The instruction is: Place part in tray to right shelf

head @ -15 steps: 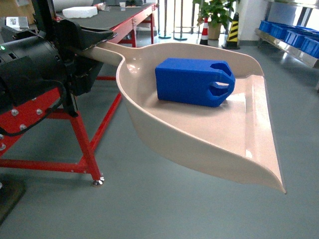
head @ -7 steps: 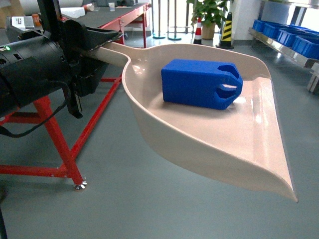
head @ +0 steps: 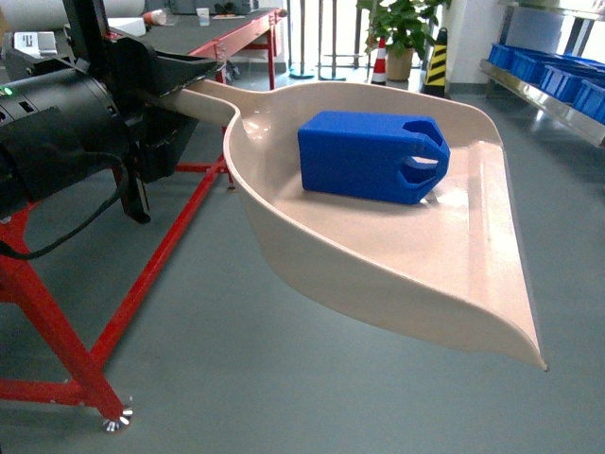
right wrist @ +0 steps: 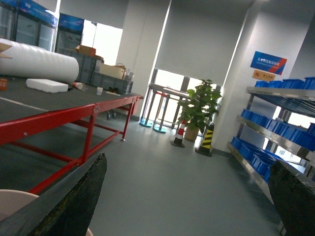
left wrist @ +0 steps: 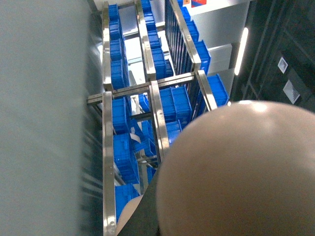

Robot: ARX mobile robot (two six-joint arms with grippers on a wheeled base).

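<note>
Head: looks forward and slanting down, very close over the tray (head: pixel 397 274), floor behind.
Left wrist: rolled sideways, pressed near the tray's rounded beige back (left wrist: pixel 241 172), facing the right shelf (left wrist: pixel 152 98) farther off.
Right wrist: low, level, facing down the room between its dark fingers (right wrist: pixel 74 201).
Shared: red-legged table (right wrist: pixel 64 118), potted plant (right wrist: pixel 199 105), shelf with blue crates (right wrist: pixel 261 157).

**Part riding in tray, shelf off to the right**

Blue part (head: pixel 371 156) lies on its side in the beige tray (head: pixel 454 284), notched lug toward the lip. Tray held above the floor. Right shelf (head: pixel 553 85) well apart, carrying blue crates.
</note>
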